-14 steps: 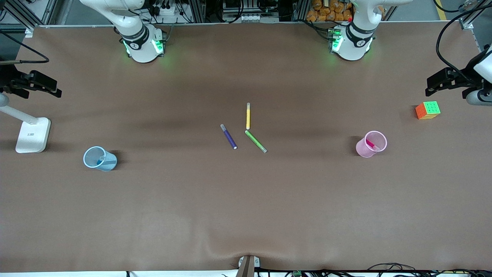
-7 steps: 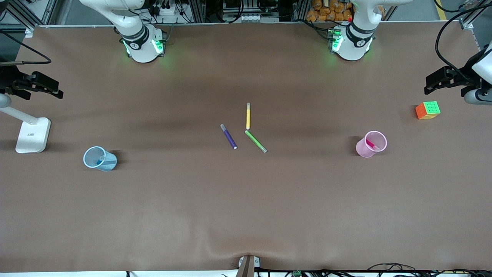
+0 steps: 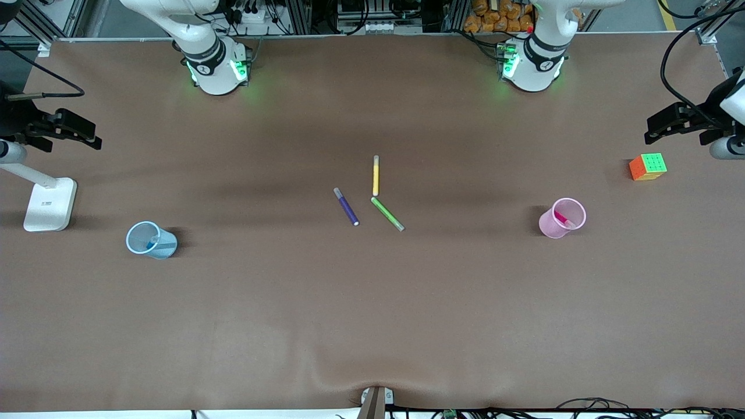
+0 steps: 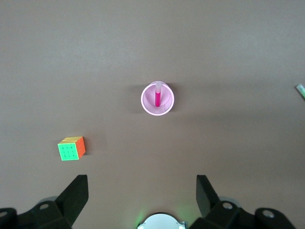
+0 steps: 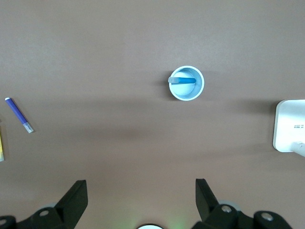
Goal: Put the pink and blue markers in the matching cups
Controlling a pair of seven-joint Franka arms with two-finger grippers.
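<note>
Inside the pale pink see-through cup [image 3: 561, 217], toward the left arm's end of the table, stood the magenta-pink marker [image 4: 157, 96]; the bright blue marker [image 5: 183, 80] leaned in the light blue see-through cup [image 3: 151, 240] toward the right arm's end. The left gripper [image 4: 142, 191] hung spread and empty above the table near the pink cup, while the right gripper [image 5: 141, 192] hung likewise near the blue cup.
</note>
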